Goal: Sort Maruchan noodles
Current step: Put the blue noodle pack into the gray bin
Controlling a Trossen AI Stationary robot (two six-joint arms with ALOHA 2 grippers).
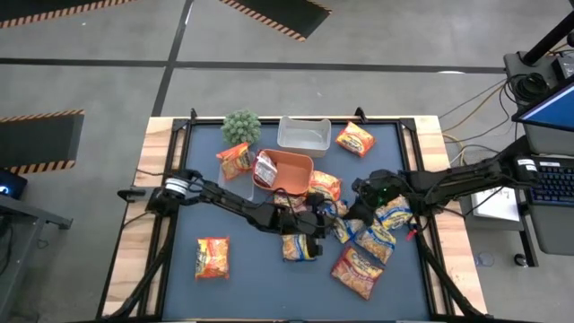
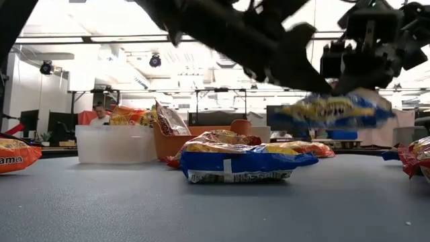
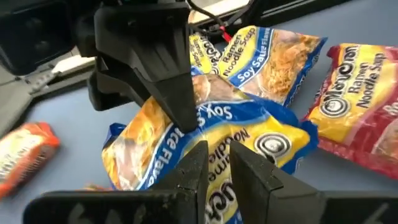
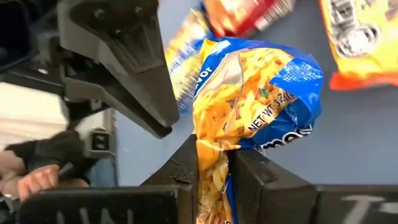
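Note:
One blue-and-yellow Maruchan packet [image 2: 336,111] hangs in the air near the table's middle, and both grippers are shut on it. My left gripper [image 3: 217,165] comes in from the table's left [image 1: 318,229]. My right gripper [image 4: 214,165] comes in from the right [image 1: 356,213], its fingertips close beside the left ones. Below them lie more packets: blue-and-yellow ones [image 1: 377,240], a red one [image 1: 357,271] and an orange one [image 1: 213,257]. Another blue packet [image 2: 235,165] rests flat on the table. My left gripper pinches the packet between its two fingers at the edge by the printed logo [image 3: 214,186]. The fingers slant down from the table's left. The packet spreads out beyond them, crumpled and clear of the table. My right gripper pinches a bunched edge of the same packet [image 4: 214,146] between its two fingers, slanting down from the table's right. The wrapper [image 4: 261,87] bulges beyond the fingertips, creased. In the left wrist view one right finger [image 3: 180,99] lies against the packet's blue band.
An orange tray [image 1: 296,184] holding a packet stands behind the grippers, with a clear tub [image 1: 303,135] and a green plant-like ball [image 1: 240,127] at the far edge. An orange packet [image 1: 355,139] lies far right. Bare mat shows at the near left.

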